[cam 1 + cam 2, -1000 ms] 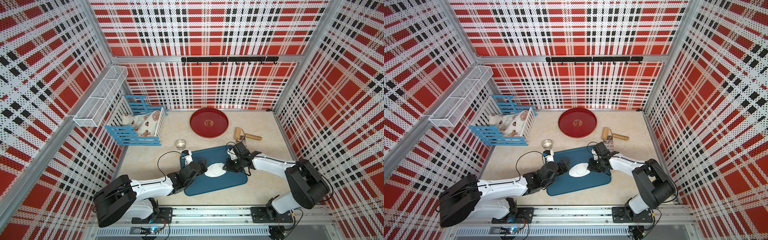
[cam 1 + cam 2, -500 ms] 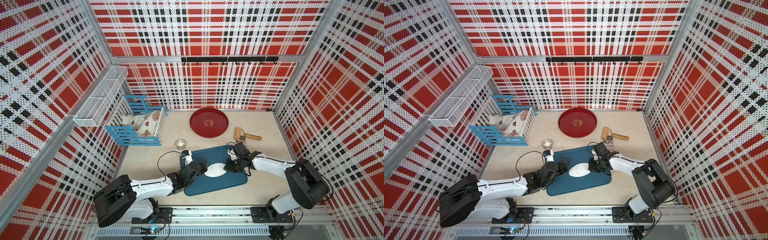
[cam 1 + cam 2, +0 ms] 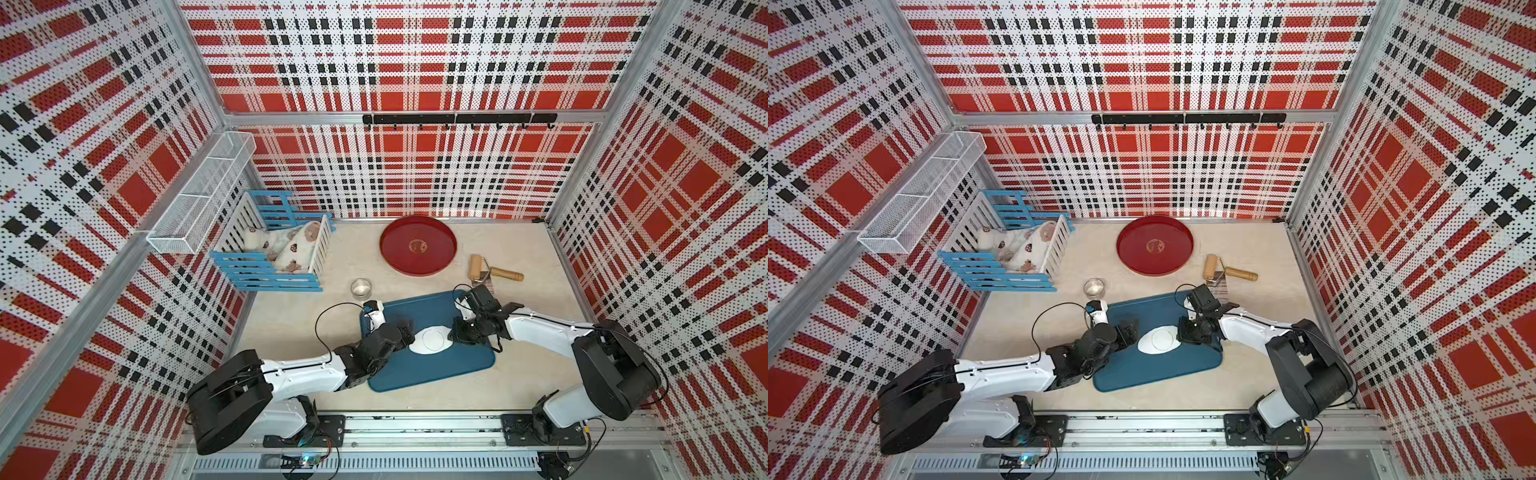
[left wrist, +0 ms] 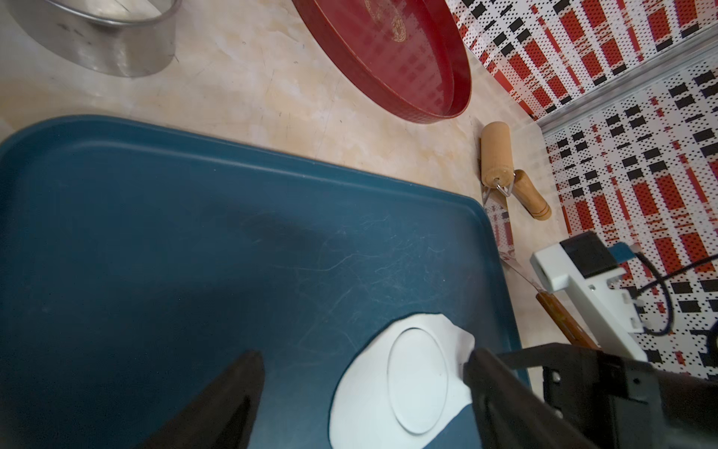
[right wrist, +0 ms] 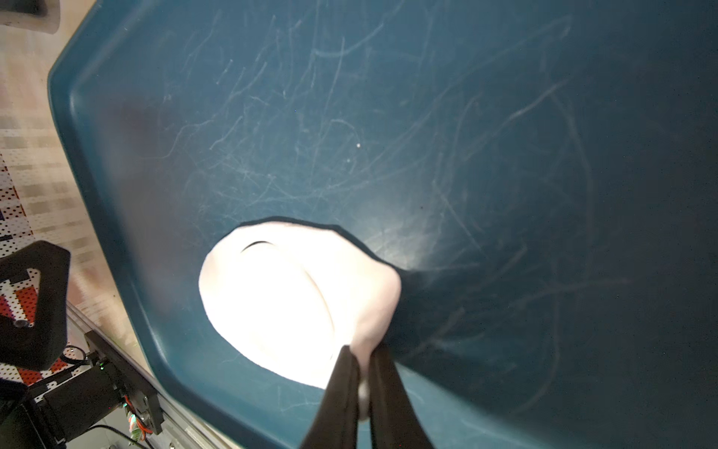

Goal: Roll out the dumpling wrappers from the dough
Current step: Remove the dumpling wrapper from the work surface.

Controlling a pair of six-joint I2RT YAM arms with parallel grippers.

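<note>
Beyond tray [image 3: 432, 374] w/ dough [image 3: 415, 347]: metal ring [image 3: 360, 287], red plate [image 3: 418, 245], roller [image 3: 476, 266].

My left gripper [image 3: 409, 333] and right gripper [image 3: 454, 333] crowd the dough [image 3: 430, 341] from both sides, so little room is left between them. The blue tray [image 3: 419, 309] lies bare beyond the dough and in front of it. Past its far edge stand the metal ring [image 3: 360, 287], the red plate [image 3: 399, 232] and the roller [image 3: 478, 268]. Open table [image 3: 282, 324] lies to my left.
</note>
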